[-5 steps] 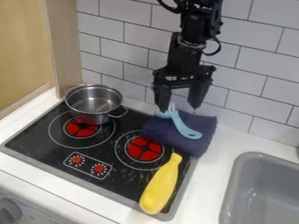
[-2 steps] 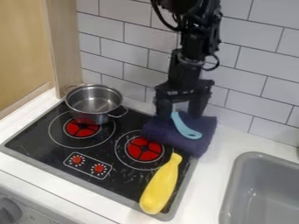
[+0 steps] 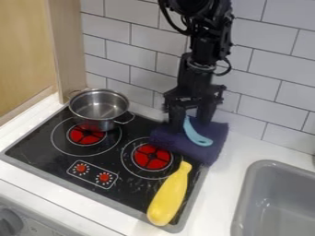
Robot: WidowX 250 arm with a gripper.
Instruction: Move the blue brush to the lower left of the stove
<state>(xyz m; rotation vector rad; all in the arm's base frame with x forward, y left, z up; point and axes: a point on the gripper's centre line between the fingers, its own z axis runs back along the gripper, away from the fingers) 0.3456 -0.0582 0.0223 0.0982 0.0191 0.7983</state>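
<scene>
View: camera view, looking down at a slant on stove and counter.
Gripper: black gripper (image 3: 191, 121) hanging down over the dark cloth (image 3: 165, 138), fingers apart, one to each side of the brush's upper end. Cannot tell whether either one touches it.
Brush: blue brush (image 3: 198, 138) lying on the cloth, handle slanting down to the right, upper end in among the fingers. Bristle end hard to make out.
Cloth: bunched at the far right part of the stove (image 3: 46, 154), spilling over its edge.
Pot: metal pot (image 3: 84, 119) on the far left burner.
Squash: yellow squash (image 3: 167, 196) lying along the stove's right side, neck pointing towards the cloth.
Sink: grey sink (image 3: 242, 203) off to the right, well apart from the brush.
Done: gripper placed about the brush, by my reading; nothing lifted.
Left: nearly the whole job. Close on the brush, raise it off the cloth, carry it across past the knobs (image 3: 92, 173), set it down at the stove's lower left, let go.
</scene>
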